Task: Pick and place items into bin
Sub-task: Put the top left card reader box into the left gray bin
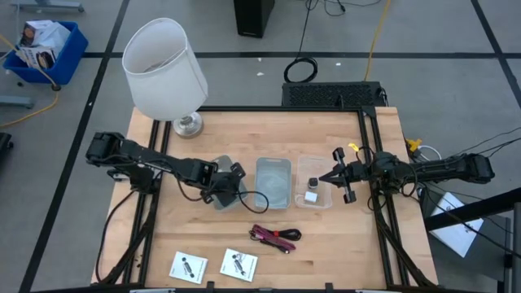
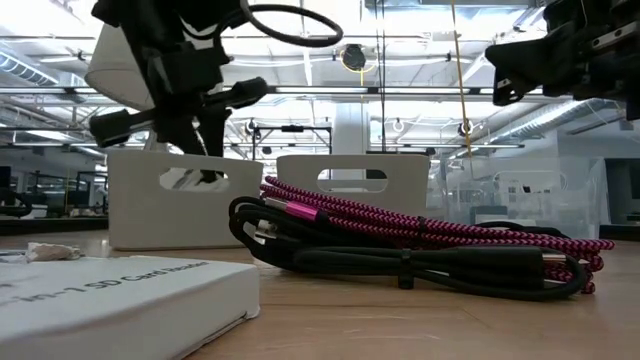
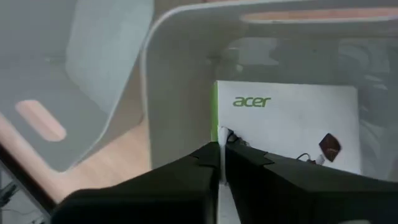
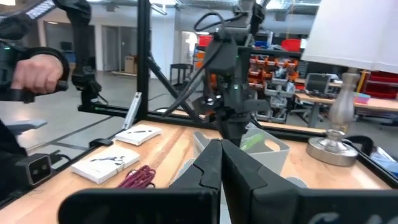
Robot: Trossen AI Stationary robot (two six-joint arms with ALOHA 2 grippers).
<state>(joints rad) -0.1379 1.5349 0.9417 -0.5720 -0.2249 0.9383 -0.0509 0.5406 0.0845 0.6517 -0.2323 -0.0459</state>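
Held edge-on between the clenched fingers of the left gripper (image 3: 221, 163): a white square box with a green logo and black marks (image 3: 292, 127), hanging over the pale grey plastic bin (image 1: 226, 194) left of the clear bin (image 1: 273, 182). Probably light, stiff and slick, so best pinched at one edge. Two more white boxes (image 1: 189, 266) lying flat nearer the table's front than that bin, beside the limp braided red-and-black cable coil (image 1: 275, 237), best gathered mid-bundle. Right gripper (image 1: 343, 175) hovering past a small clear tray, fingers pressed together, empty.
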